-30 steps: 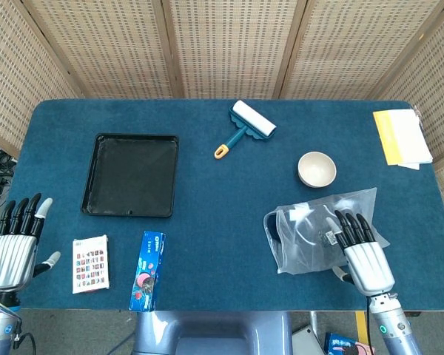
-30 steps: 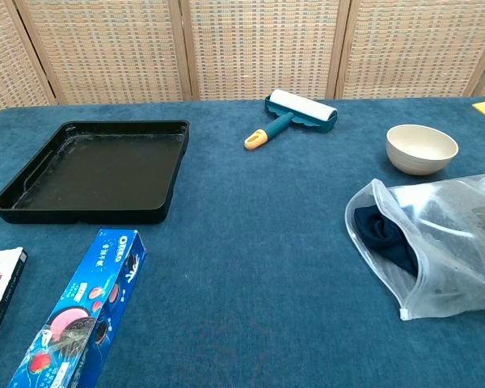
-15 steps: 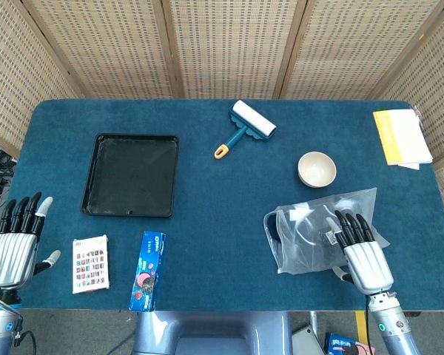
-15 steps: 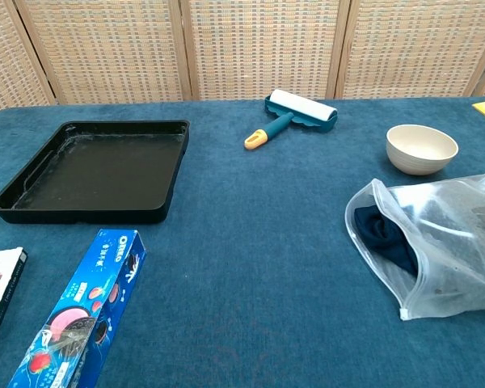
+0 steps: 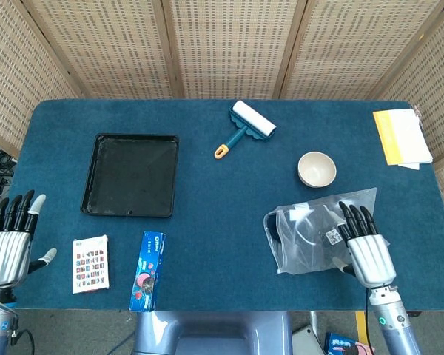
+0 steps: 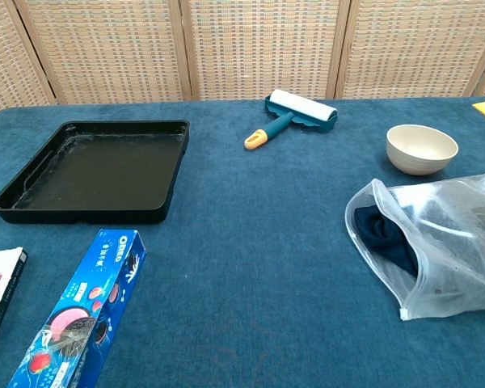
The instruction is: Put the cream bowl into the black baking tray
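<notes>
Right robot hand (image 5: 368,251): empty, fingers extended, over the plastic bag (image 5: 314,231).
Cream bowl (image 5: 316,168): upright ahead, graspable.
Black baking tray (image 5: 131,174): far left (empty).
Left robot hand (image 5: 7,245): empty, fingers extended.

The head view looks steeply down from above the near edge, taking in the whole desk (image 5: 222,185) up to the wicker screen (image 5: 222,44); the chest view sits low and close at that edge, facing obliquely down across it; both share the black baking tray (image 5: 131,174) (image 6: 93,170), lint roller (image 5: 246,127) (image 6: 295,113) and cream bowl (image 5: 316,169) (image 6: 421,149).
</notes>
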Controlling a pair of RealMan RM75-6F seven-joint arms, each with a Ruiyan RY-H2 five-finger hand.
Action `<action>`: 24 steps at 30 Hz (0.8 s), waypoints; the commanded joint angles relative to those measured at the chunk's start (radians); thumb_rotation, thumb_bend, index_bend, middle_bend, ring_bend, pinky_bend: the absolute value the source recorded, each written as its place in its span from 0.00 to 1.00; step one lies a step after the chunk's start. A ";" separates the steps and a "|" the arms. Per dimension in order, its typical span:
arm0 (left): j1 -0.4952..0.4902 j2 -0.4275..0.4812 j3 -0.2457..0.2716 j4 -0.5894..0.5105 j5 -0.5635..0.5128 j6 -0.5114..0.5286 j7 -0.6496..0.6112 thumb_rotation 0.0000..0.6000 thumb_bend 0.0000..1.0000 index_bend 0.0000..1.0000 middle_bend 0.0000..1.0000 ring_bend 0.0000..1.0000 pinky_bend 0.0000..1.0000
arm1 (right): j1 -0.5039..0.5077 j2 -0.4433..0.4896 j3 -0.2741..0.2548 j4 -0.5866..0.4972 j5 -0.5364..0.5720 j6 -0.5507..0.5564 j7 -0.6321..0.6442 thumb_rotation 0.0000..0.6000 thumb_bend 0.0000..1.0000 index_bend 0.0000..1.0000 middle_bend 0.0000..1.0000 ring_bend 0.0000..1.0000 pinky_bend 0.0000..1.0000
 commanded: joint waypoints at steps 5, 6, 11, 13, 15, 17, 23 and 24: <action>-0.006 0.002 -0.005 0.004 -0.009 -0.009 -0.011 1.00 0.03 0.00 0.00 0.00 0.00 | 0.106 0.035 0.102 -0.079 0.054 -0.100 -0.090 1.00 0.15 0.29 0.05 0.00 0.19; -0.007 0.002 -0.006 0.005 -0.011 -0.010 -0.012 1.00 0.03 0.00 0.00 0.00 0.00 | 0.126 0.038 0.121 -0.089 0.071 -0.121 -0.104 1.00 0.15 0.31 0.06 0.00 0.19; -0.010 0.002 -0.009 0.012 -0.025 -0.017 -0.022 1.00 0.02 0.00 0.00 0.00 0.00 | 0.233 0.026 0.211 -0.084 0.194 -0.245 -0.163 1.00 0.15 0.37 0.10 0.00 0.21; -0.013 0.001 -0.010 0.015 -0.028 -0.021 -0.026 1.00 0.03 0.00 0.00 0.00 0.00 | 0.279 0.012 0.242 -0.059 0.249 -0.299 -0.183 1.00 0.16 0.39 0.12 0.01 0.22; -0.015 0.001 -0.010 0.016 -0.029 -0.023 -0.028 1.00 0.03 0.00 0.00 0.00 0.00 | 0.322 -0.003 0.266 -0.032 0.293 -0.343 -0.202 1.00 0.16 0.40 0.13 0.02 0.23; -0.018 -0.001 -0.011 0.019 -0.030 -0.027 -0.030 1.00 0.03 0.00 0.00 0.00 0.00 | 0.365 -0.024 0.284 0.007 0.335 -0.383 -0.225 1.00 0.18 0.42 0.14 0.04 0.24; -0.025 -0.005 -0.011 0.027 -0.040 -0.041 -0.034 1.00 0.02 0.00 0.00 0.00 0.00 | 0.456 -0.088 0.296 0.137 0.421 -0.463 -0.253 1.00 0.23 0.45 0.17 0.06 0.26; -0.026 -0.005 -0.011 0.029 -0.041 -0.042 -0.035 1.00 0.03 0.00 0.00 0.00 0.00 | 0.468 -0.097 0.296 0.160 0.435 -0.475 -0.252 1.00 0.23 0.45 0.17 0.06 0.26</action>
